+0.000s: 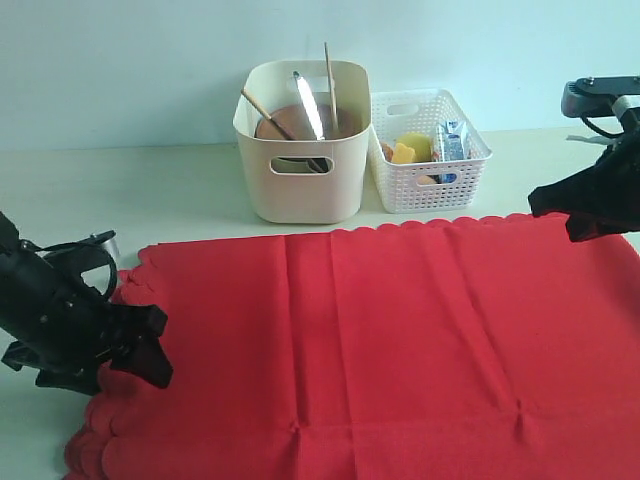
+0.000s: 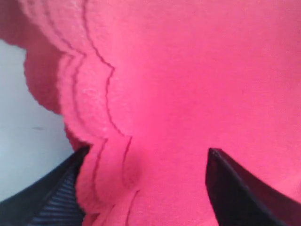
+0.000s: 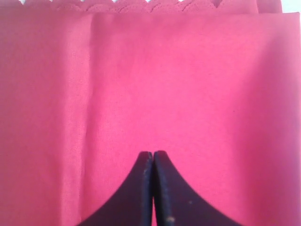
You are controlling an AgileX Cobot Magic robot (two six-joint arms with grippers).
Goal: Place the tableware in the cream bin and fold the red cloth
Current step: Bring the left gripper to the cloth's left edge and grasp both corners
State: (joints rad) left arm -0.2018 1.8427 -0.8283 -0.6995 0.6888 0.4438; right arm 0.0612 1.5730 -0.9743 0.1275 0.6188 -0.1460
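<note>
The red cloth point(image 1: 380, 340) lies spread on the table point(image 1: 150, 190), in front of both containers. Its left scalloped edge shows several stacked layers. The cream bin point(image 1: 300, 190) stands behind the cloth and just beside the white basket point(image 1: 430, 170). The left gripper point(image 2: 148, 188) sits at the cloth's left edge, with its jaws wide apart and straddling the layered scallops. The right gripper point(image 3: 153, 188) hangs above the cloth's right side, with its jaws pressed together and nothing between them. The bin holds a brown plate point(image 1: 290, 125), a silver knife point(image 1: 308, 105) and chopsticks point(image 1: 330, 75).

Exterior looks down frontally; wrist cameras hug red cloth point(image 1: 380, 340).
</note>
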